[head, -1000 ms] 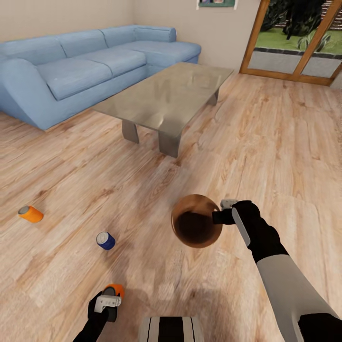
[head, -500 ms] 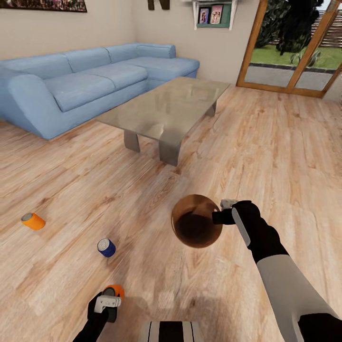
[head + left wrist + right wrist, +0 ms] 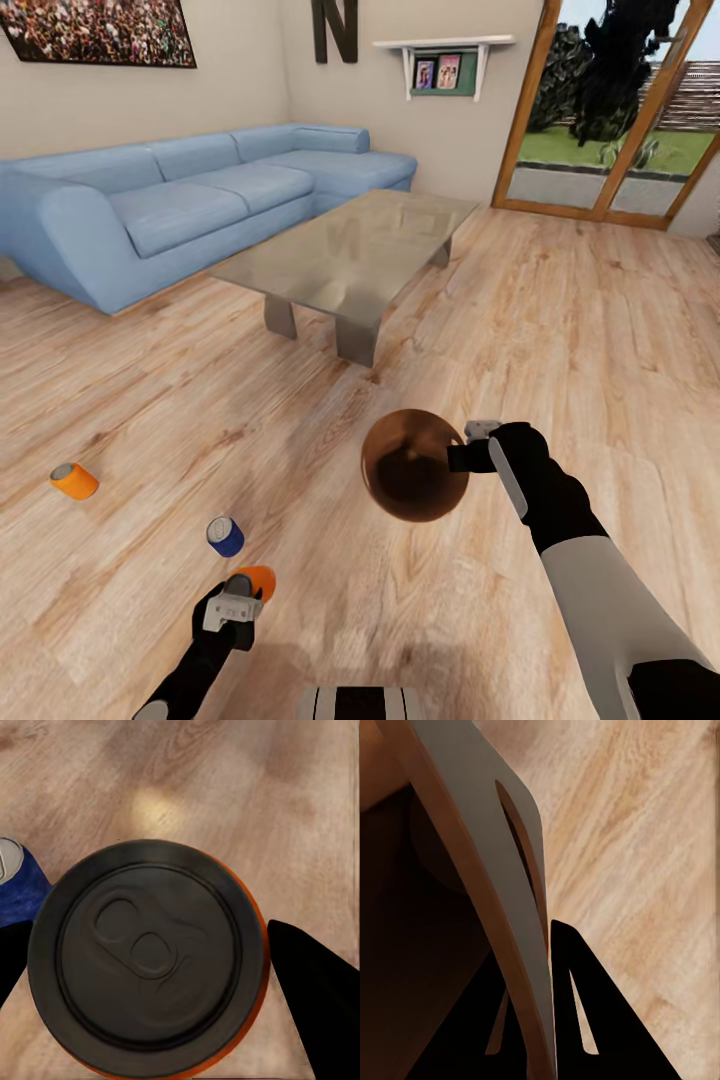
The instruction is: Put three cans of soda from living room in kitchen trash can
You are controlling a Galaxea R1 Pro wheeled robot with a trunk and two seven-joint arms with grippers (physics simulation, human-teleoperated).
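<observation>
My left gripper (image 3: 243, 598) is shut on an orange can of soda (image 3: 257, 579), held just above the wooden floor. In the left wrist view its dark metal top (image 3: 146, 956) sits between the black fingers (image 3: 319, 982). The blue can (image 3: 225, 536) lies on the floor close by, and its edge (image 3: 19, 881) shows beside the held can. The other orange can (image 3: 74, 481) lies farther left. My right gripper (image 3: 457, 458) is shut on the rim of the trash can (image 3: 413, 478), held in the air. One finger (image 3: 577, 1012) sits against the grey outer wall (image 3: 480, 862).
A low glass table (image 3: 350, 245) stands ahead, and a long blue corner sofa (image 3: 190, 205) runs along the left wall. A black letter N (image 3: 335, 28), a crowd picture (image 3: 100, 30) and a shelf (image 3: 445, 65) hang on the walls. Glass doors (image 3: 610, 110) are at the back right.
The view has tilted up, showing more of the walls. My left gripper has risen a little with the orange can. The right arm holds the trash can at the same spot in view.
</observation>
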